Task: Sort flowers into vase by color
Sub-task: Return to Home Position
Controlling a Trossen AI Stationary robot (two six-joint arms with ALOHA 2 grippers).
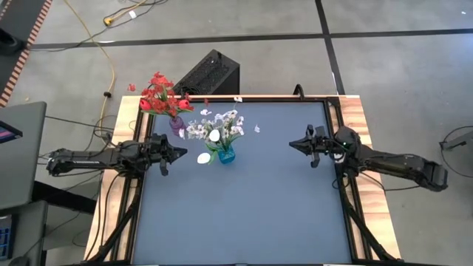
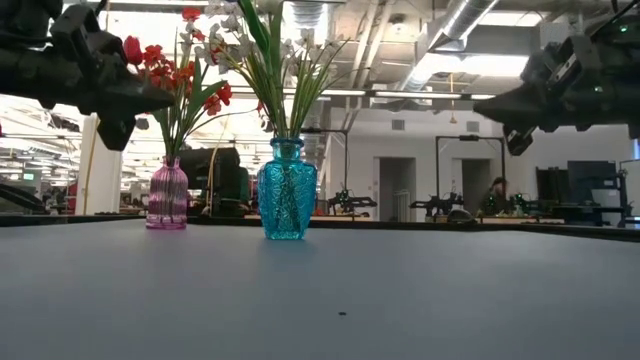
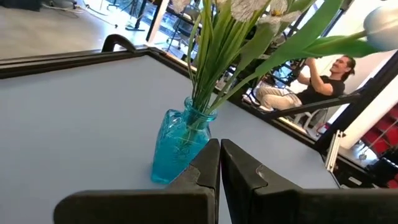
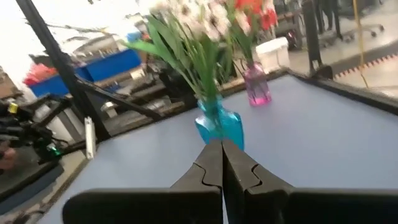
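A blue glass vase [image 1: 226, 155] [image 2: 286, 190] [image 3: 179, 142] [image 4: 219, 126] stands on the table and holds the white flowers [image 1: 216, 130] by their green stems. A pink vase [image 1: 177, 123] [image 2: 167, 196] [image 4: 256, 86] at the far left holds the red flowers [image 1: 160, 94] [image 2: 173, 66]. My left gripper [image 1: 182, 154] [image 3: 220, 149] hovers shut just left of the blue vase, above the table. My right gripper [image 1: 292, 145] [image 4: 221, 145] hovers shut toward the right side, pointing at the vases. Both are empty.
The dark table mat [image 1: 244, 214] lies bare in front of the vases. A few blossoms stick out on thin stems. A black box [image 1: 211, 74] sits beyond the table. A person [image 3: 311, 78] shows in the room behind.
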